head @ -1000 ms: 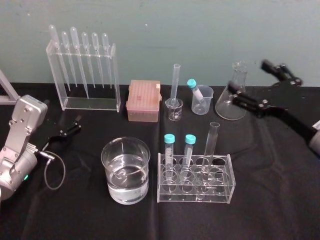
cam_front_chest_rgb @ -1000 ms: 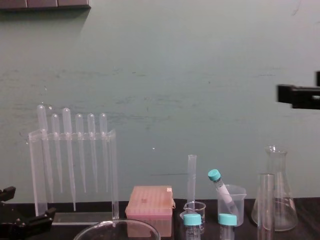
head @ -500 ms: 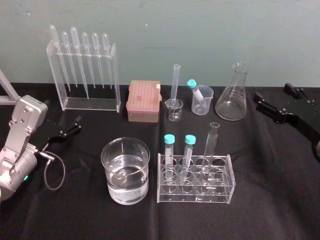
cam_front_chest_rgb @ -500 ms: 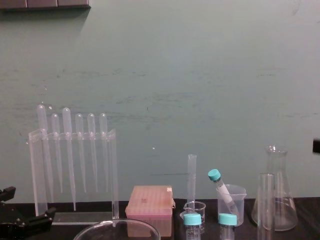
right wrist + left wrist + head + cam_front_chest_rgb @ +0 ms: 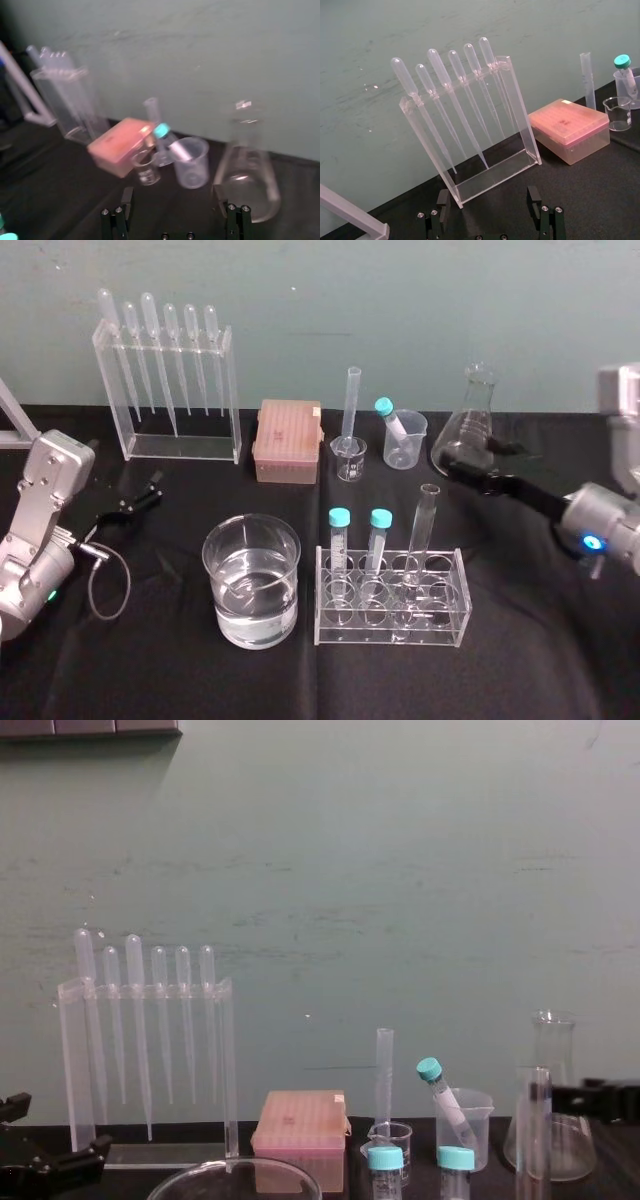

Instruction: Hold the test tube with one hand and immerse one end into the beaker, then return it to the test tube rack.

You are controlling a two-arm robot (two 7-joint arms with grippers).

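Note:
The test tube (image 5: 424, 536) stands upright in the clear test tube rack (image 5: 392, 625), in a right-hand hole, and rises at the lower right of the chest view (image 5: 533, 1132). The beaker (image 5: 251, 580), partly filled with water, stands left of the rack. My right gripper (image 5: 472, 458) hovers open in front of the conical flask (image 5: 472, 430), behind and to the right of the tube, with nothing between its fingers (image 5: 127, 199). My left gripper (image 5: 135, 503) rests open on the cloth at the far left; its fingers (image 5: 534, 196) are spread and hold nothing.
Two turquoise-capped tubes (image 5: 339, 540) share the rack. Behind it stand a small beaker with a thin cylinder (image 5: 349, 445), a measuring cup (image 5: 404, 440) holding a capped tube, a pink box (image 5: 287, 441) and a pipette stand (image 5: 168, 390). A cable (image 5: 105, 585) loops by the left arm.
My right arm has come down from high at the back right and swung left, so its open gripper now sits by the conical flask. The left arm and the glassware have not moved.

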